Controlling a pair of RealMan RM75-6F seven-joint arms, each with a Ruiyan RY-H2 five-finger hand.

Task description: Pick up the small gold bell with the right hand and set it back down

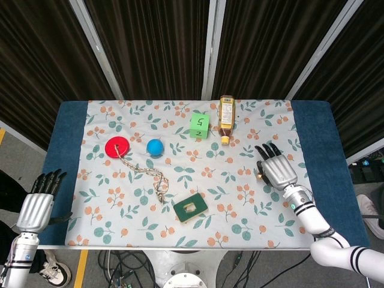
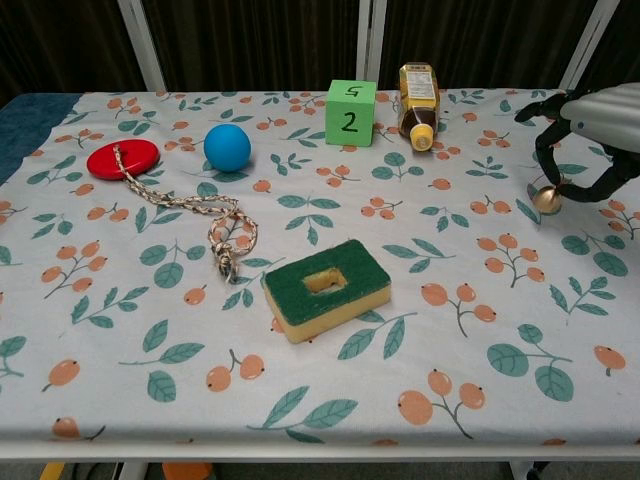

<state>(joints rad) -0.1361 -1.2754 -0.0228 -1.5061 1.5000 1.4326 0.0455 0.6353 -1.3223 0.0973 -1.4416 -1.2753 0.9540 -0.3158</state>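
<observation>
Right hand [image 2: 590, 135] at right edge of chest view pinches the small gold bell [image 2: 546, 199] between fingertips; bell hangs just below the hand, seemingly clear of the counter [image 2: 330, 390]. The bell is being lifted. Left hand [image 1: 37, 204], lower left, idle, fingers loosely extended, holding nothing.

The head view looks steeply down from high above the near edge of the worktop [image 1: 336, 126], far enough back to show the whole floral cloth [image 1: 180, 120], the dark curtains behind it and floor at both sides. The chest view sits low and close at the near edge, facing across the cloth toward the curtains. Both share the cloth's middle: the green sponge [image 1: 191, 207] [image 2: 326, 288], blue ball [image 1: 155, 147] [image 2: 227, 146], green cube [image 1: 199, 126] [image 2: 351, 111] and bottle [image 1: 226, 116] [image 2: 419, 101].
</observation>
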